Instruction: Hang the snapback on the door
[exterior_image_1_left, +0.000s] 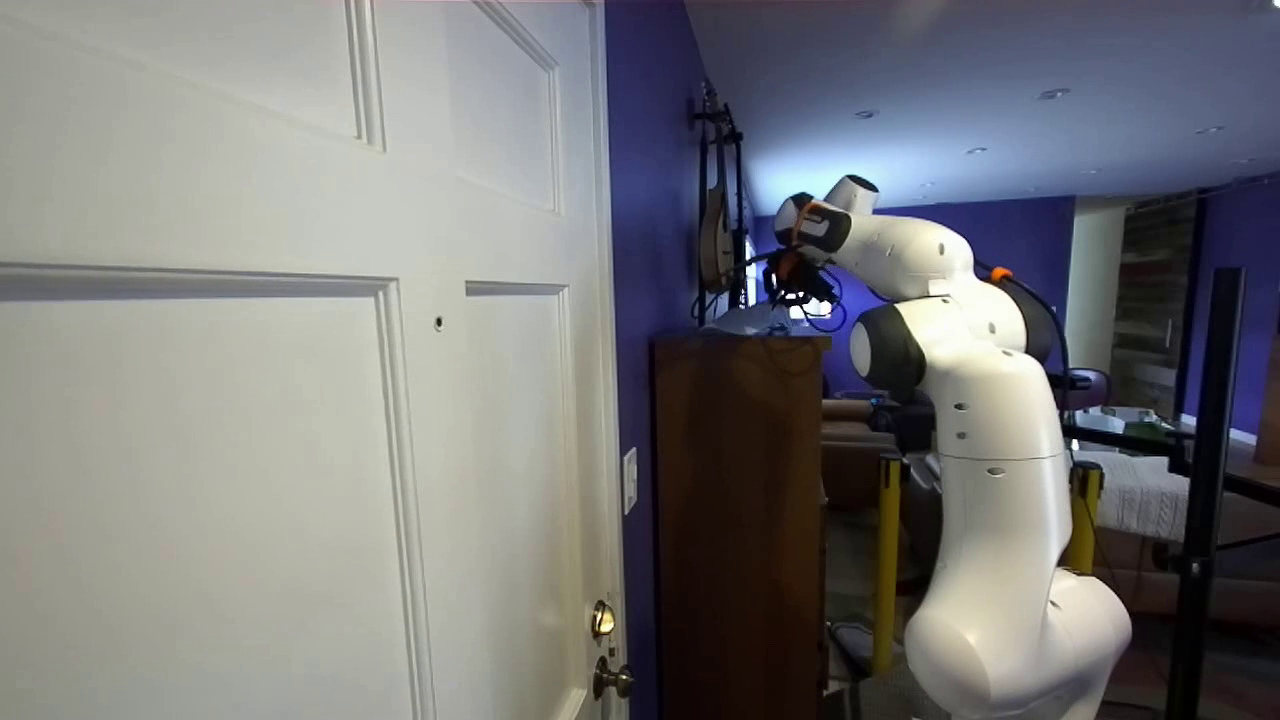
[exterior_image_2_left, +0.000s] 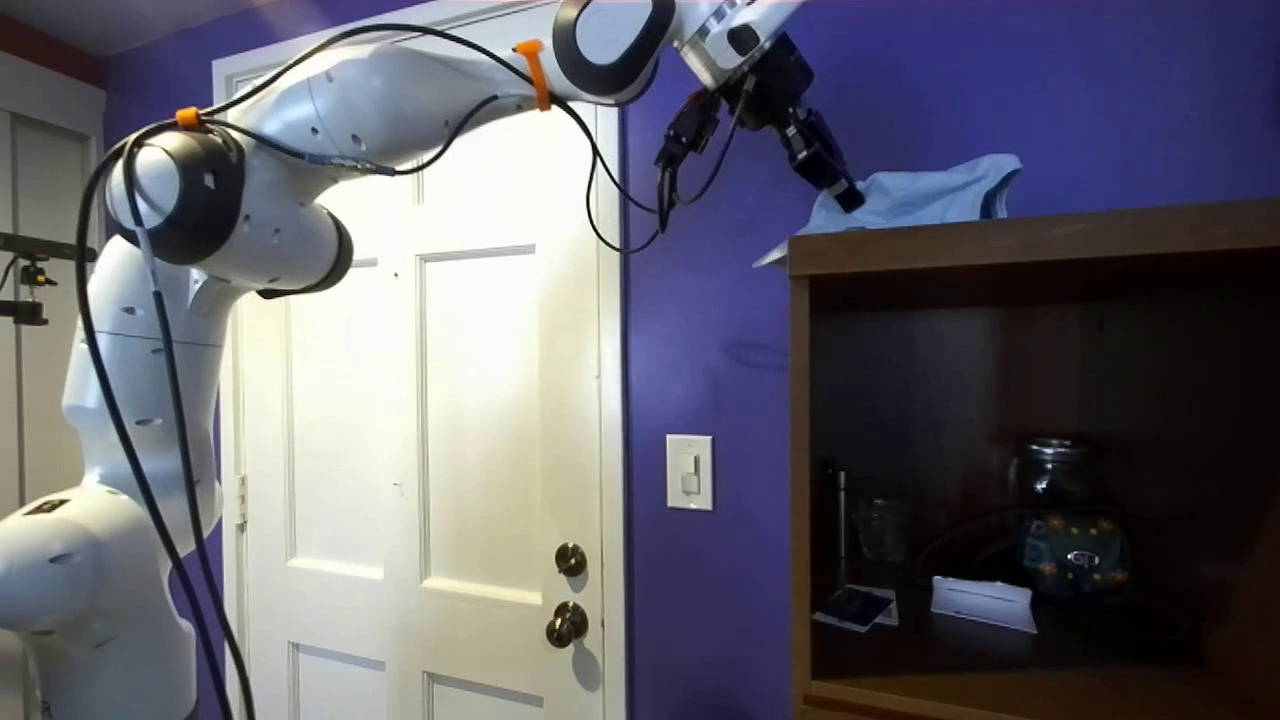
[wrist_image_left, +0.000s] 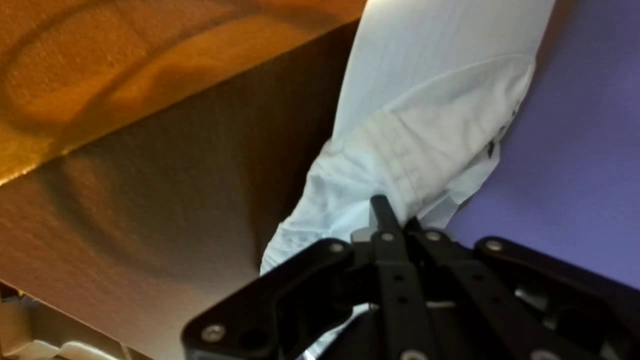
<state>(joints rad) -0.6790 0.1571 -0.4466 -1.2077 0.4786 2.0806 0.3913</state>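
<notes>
The snapback (exterior_image_2_left: 935, 192) is a crumpled pale cap lying on top of the dark cabinet, with its brim past the cabinet's left edge in an exterior view. It also shows on the cabinet in an exterior view (exterior_image_1_left: 755, 318), and it fills the middle of the wrist view (wrist_image_left: 425, 135). My gripper (exterior_image_2_left: 850, 195) is at the cap's brim side. In the wrist view the fingers (wrist_image_left: 398, 214) are nearly together with a fold of cap cloth pinched between them; the right fingertip is partly hidden by cloth. The white panelled door (exterior_image_1_left: 250, 420) stands shut, also seen behind the arm (exterior_image_2_left: 480, 400).
The brown cabinet (exterior_image_1_left: 740, 520) stands against the purple wall beside the door; its open shelf holds a glass jar (exterior_image_2_left: 1055, 465) and cards. A guitar (exterior_image_1_left: 715, 230) hangs on the wall. A light switch (exterior_image_2_left: 690, 472), brass knob (exterior_image_2_left: 567, 625) and yellow posts (exterior_image_1_left: 887, 560) are near.
</notes>
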